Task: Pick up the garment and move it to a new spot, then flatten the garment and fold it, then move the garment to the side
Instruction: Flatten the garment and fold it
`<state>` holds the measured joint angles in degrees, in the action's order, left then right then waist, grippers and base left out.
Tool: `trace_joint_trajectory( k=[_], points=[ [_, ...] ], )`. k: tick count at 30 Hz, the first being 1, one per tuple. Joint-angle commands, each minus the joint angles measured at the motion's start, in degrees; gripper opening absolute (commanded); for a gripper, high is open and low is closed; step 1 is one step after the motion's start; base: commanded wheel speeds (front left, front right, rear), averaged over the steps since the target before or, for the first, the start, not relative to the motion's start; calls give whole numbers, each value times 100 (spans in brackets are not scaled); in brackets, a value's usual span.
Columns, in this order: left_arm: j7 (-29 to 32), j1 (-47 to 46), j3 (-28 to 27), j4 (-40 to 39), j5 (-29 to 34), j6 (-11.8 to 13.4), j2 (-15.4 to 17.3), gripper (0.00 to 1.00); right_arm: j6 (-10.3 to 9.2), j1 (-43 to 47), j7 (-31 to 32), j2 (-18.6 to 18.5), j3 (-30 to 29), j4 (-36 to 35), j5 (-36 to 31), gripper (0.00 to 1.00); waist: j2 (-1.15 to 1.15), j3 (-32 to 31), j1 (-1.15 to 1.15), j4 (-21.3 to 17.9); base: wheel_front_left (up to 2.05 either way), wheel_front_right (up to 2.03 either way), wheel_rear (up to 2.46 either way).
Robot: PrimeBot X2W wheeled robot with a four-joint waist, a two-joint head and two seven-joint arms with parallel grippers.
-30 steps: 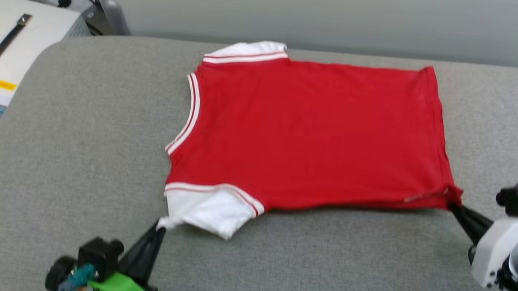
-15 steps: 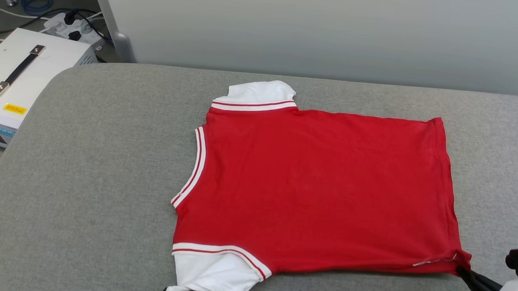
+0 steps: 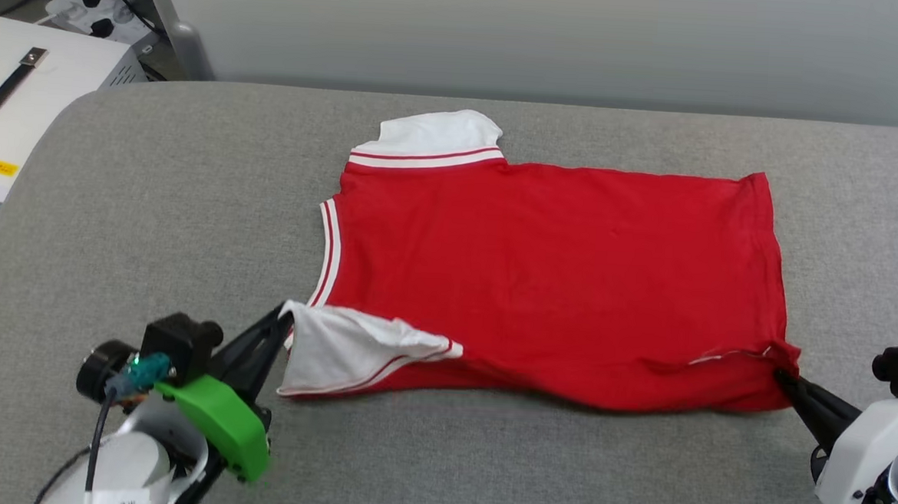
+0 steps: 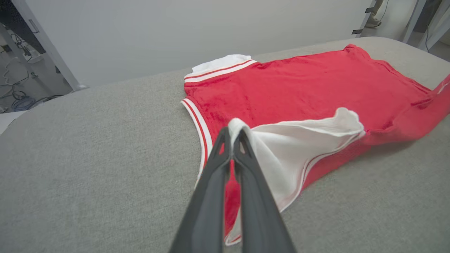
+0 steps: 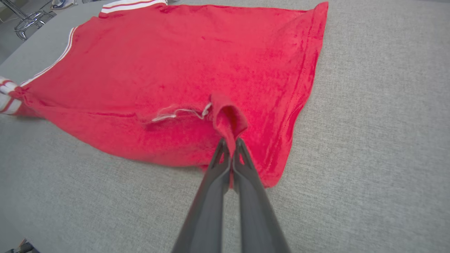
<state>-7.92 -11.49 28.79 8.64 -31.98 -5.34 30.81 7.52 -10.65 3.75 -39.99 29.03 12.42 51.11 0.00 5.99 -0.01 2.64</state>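
Here left gripper (image 3: 285, 314) pinches garment (image 3: 555, 281) sleeve, right gripper (image 3: 783, 374) pinches hem corner.

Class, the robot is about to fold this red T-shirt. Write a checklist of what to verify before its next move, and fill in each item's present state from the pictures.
1. Left gripper: jaws shut on the near sleeve: ok.
2. Right gripper: jaws shut on the near hem corner: ok.
3. Near sleeve raised off the grey surface: ok.
4. Rest of the garment lying flat: no, the near hem corner and near edge are raised too.
5. Far sleeve spread out: ok.
6. Both grips deep enough not to slip: cannot tell.
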Motion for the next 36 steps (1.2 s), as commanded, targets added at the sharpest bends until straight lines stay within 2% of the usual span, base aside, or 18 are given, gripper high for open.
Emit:
trace_joint_trajectory(
  k=[1,8,15,23,31,32,33,34,36],
  points=[
    [13,-375,1,145,-9,-70,36,0,-3,-160,26,25,-82,-20,-43,0,0,245,1,-73,0,0,0],
    [68,-1612,279,1049,-290,-204,25,0,-3,-624,122,144,-301,116,-9,0,0,753,1,-181,0,0,0],
    [-40,-2576,1141,1855,-725,-212,147,0,-3,-1326,179,357,-233,591,-116,0,0,1179,1,-314,0,0,0],
    [-254,-3160,2014,2730,-1134,-213,120,0,-3,-1946,212,503,160,1263,-259,0,0,1471,1,-294,0,0,0],
    [-481,-3304,2686,3350,-1625,-214,-59,0,-3,-2109,59,527,509,1709,-184,0,0,1462,1,-218,0,0,0],
    [-505,-3311,2743,3396,-1677,-214,-75,27,-3,-2112,5,531,515,1749,-168,12,0,1433,1,-212,0,0,0],
    [-547,-3328,2793,3459,-1715,-214,-78,85,-3,-2114,-65,547,516,1793,-154,76,0,1391,1,-209,0,0,0],
    [-586,-3346,2806,3496,-1744,-214,-80,100,-3,-2124,-155,550,511,1823,-183,100,0,1350,1,-205,0,0,0],
    [-643,-3357,2832,3524,-1829,-214,-76,100,-3,-2129,-405,580,472,1874,-283,100,0,1240,1,-193,0,0,0]
  ],
)
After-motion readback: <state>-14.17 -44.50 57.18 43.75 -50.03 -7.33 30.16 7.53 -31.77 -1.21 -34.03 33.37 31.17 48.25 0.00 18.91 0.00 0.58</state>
